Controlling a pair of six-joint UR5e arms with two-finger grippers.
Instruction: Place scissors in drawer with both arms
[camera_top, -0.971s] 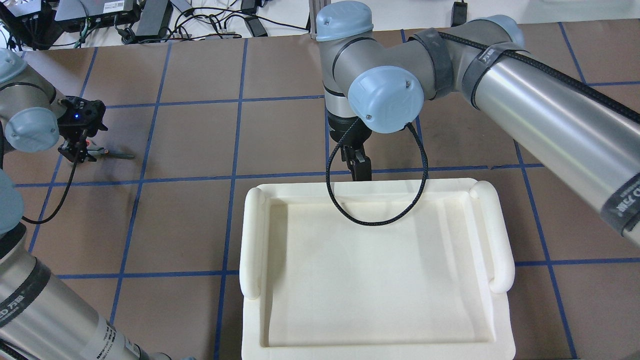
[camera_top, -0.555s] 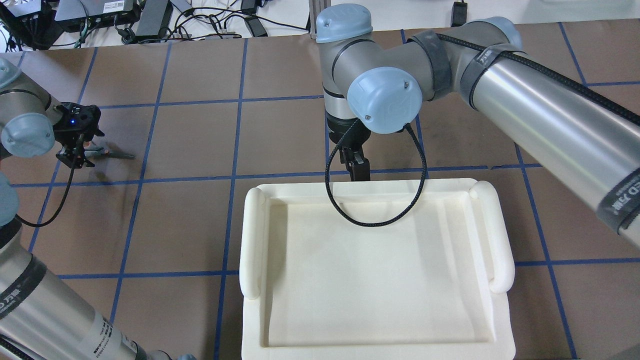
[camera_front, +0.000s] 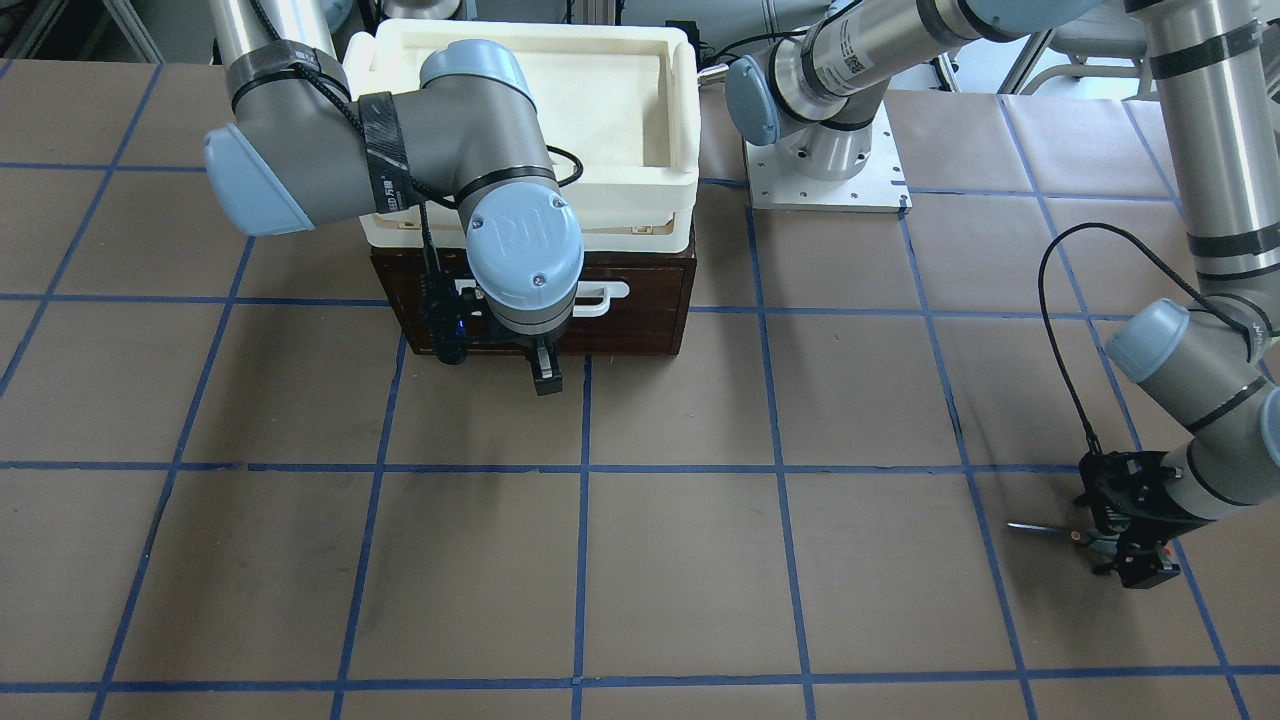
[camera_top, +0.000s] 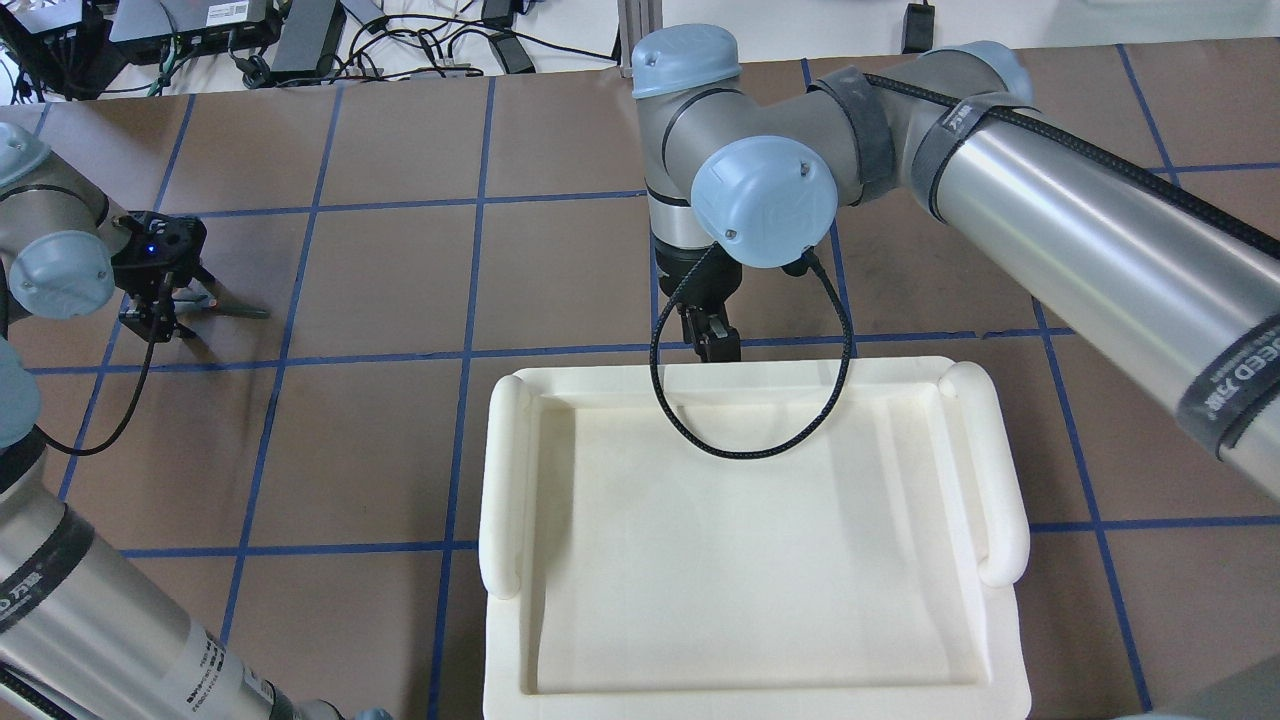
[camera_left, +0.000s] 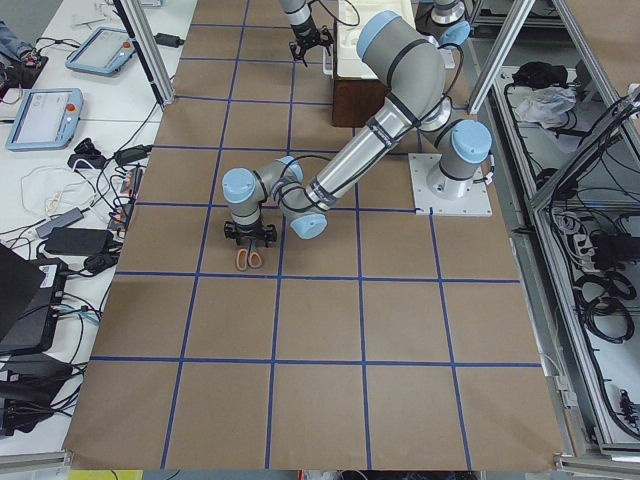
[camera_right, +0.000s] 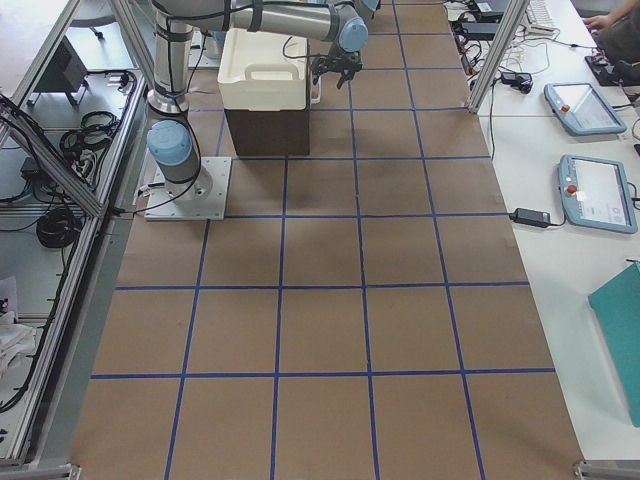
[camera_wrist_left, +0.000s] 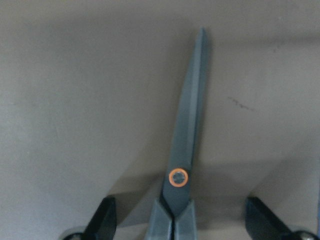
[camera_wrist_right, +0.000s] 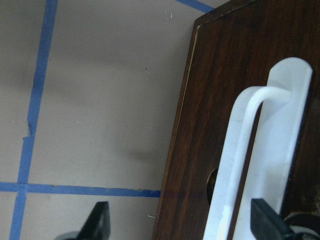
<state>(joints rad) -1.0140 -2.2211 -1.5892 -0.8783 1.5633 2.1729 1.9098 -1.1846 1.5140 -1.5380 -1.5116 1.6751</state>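
Scissors (camera_wrist_left: 182, 165): shut dark steel blades, orange pivot ring, grey handles cut off at frame edge. They lie flat on table, well apart from drawer (camera_front: 650, 310), toward robot's L. L gripper (camera_wrist_left: 182, 223) spread astride handles. R gripper (camera_wrist_right: 183, 223) spread at drawer's white handle (camera_wrist_right: 250, 150); R arm hides part of drawer front.

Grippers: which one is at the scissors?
The left gripper: its open fingers straddle the scissors on the table. The right gripper, also open, is at the white handle of the drawer instead.

Overhead and front cams oppose, steep down, sharing the foam tray (camera_top: 750, 560); side cams far; wrist cams tight, just beyond jaws.
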